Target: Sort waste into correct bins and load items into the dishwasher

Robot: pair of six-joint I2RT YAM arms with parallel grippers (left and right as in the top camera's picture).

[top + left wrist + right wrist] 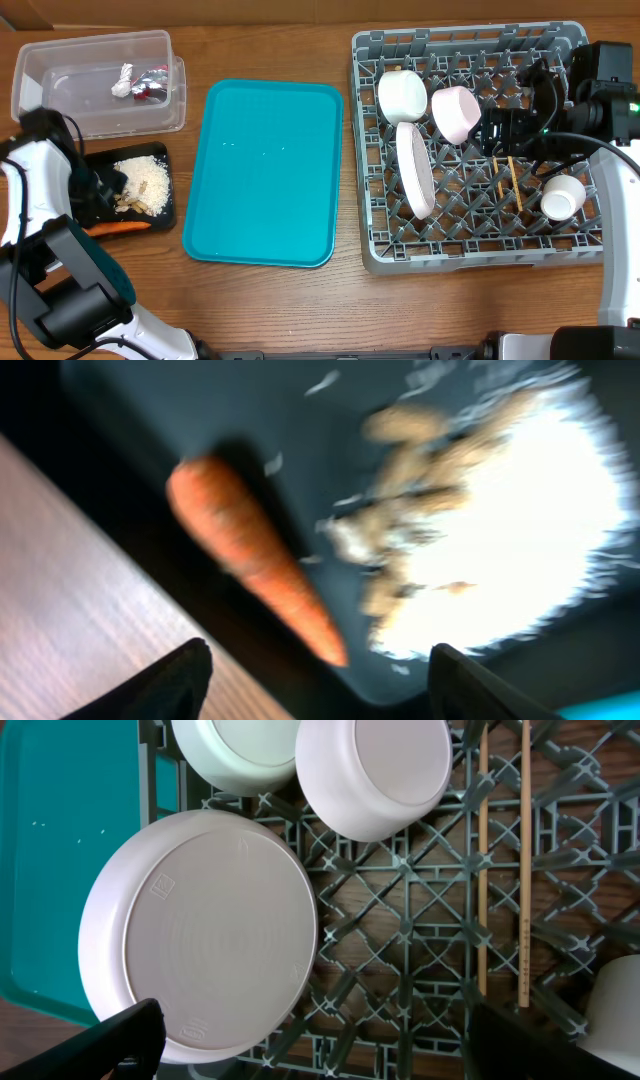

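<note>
**Carrot down in the black tray; both claws empty**

Left gripper (318, 660): jaws well apart, nothing between them. It hangs low over the near edge of the black tray (200, 410). The carrot (255, 575) lies flat on the tray floor, clear of both fingers, just beside the heap of crumbs (520, 510). Judgement: food scraps are gathered here, packaging apart.

The carrot is a smooth orange taper. The crumbs are pale, loose and grainy, with lumpy nut-like bits at their edge. The tray is matte, dark and shallow.

The clear tub (95, 110), far left, is thin and see-through. It holds the crumpled red-and-silver wrapper (150, 82).

Right gripper (320, 1030): jaws spread wide and empty, over the dish rack (400, 920).

The rack is a grey lattice with pegs. The plate (210, 930) leans on edge at its left side. The two bowls (375, 770) are tipped at the far left. The chopsticks (522, 870) lie side by side along the lattice, with the cup (562, 196) to their right. Judgement: tilting suits draining, and the pegs prop the glossy white ware.

The teal tray (265, 170) sits between tub and rack.
</note>
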